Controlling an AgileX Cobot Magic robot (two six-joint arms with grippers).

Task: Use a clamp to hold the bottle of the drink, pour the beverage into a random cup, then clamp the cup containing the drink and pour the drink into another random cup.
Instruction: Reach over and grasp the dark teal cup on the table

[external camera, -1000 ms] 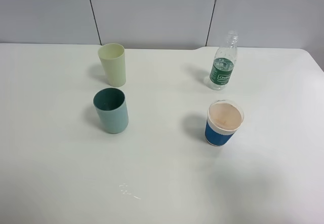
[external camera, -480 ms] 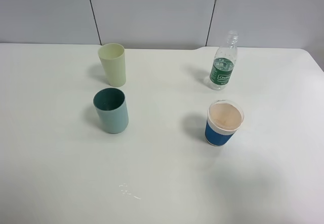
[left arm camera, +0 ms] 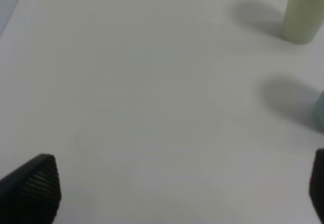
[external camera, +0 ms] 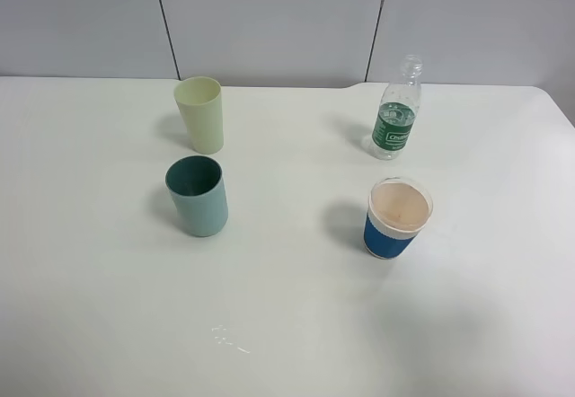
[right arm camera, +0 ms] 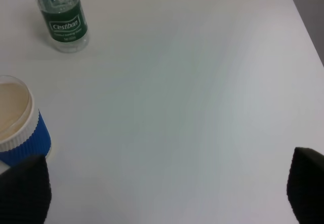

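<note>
Table (external camera: pixel 287 325), white and wide, fills the high view and carries everything else. Neither arm shows in that view.

The left gripper (left arm camera: pixel 172 193) hovers above bare tabletop with its two dark fingertips (left arm camera: pixel 33 186) at opposite edges of the left wrist view, spread wide with nothing between them. The right gripper (right arm camera: pixel 164 193) is spread just as wide and also holds nothing; one fingertip (right arm camera: pixel 23 191) sits just beside the blue cup.

The teal cup (external camera: pixel 198 197) stands upright on the left side, nearer the camera than the pale green cup (external camera: pixel 200 114), which is upright just behind it. The blue cup (external camera: pixel 396 220), white-rimmed and pale tan inside, stands upright on the right. The bottle (external camera: pixel 395 120), clear plastic with a green label, is upright behind the blue cup, near it but apart, toward the far edge.

A few small droplets (external camera: pixel 229 338) lie on the near part of the table, well apart from the cups.
</note>
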